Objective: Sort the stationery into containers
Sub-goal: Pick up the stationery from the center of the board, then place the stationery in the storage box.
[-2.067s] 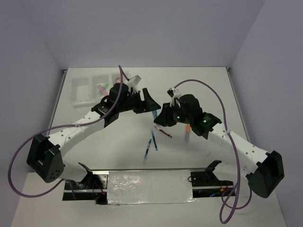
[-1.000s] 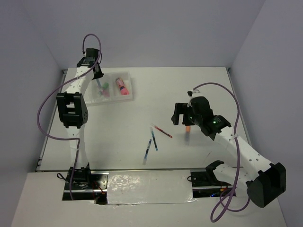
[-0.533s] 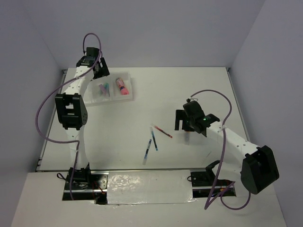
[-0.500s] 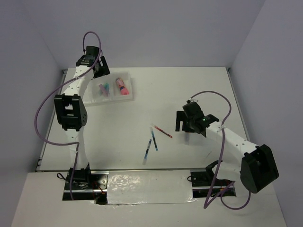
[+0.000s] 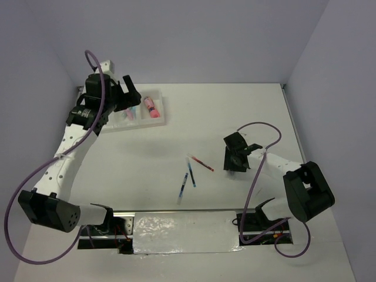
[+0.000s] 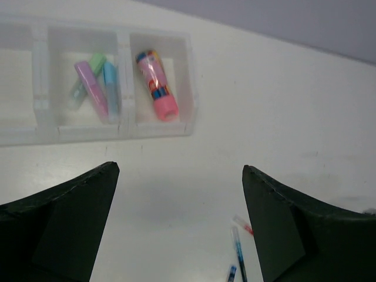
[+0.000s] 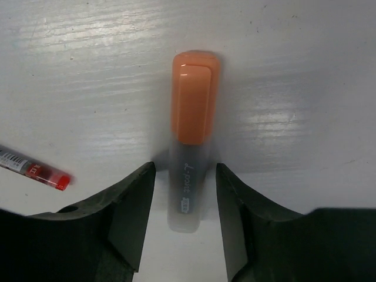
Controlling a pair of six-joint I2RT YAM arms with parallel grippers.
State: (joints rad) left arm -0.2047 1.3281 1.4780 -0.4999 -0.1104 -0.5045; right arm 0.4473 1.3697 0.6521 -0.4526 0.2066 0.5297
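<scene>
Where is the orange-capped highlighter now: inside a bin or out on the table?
Out. The orange-capped highlighter lies flat on the table, with no bin wall around it.

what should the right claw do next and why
Probably close the right claw on the orange-capped highlighter. Its fingers straddle the clear barrel just below the cap, with a narrow gap showing on each side, so it looks lined up but not yet gripped. The highlighter lies flat on the table.

Orange-capped highlighter (image 7: 191, 117) flat, outside the bins (image 6: 191, 79)
</scene>
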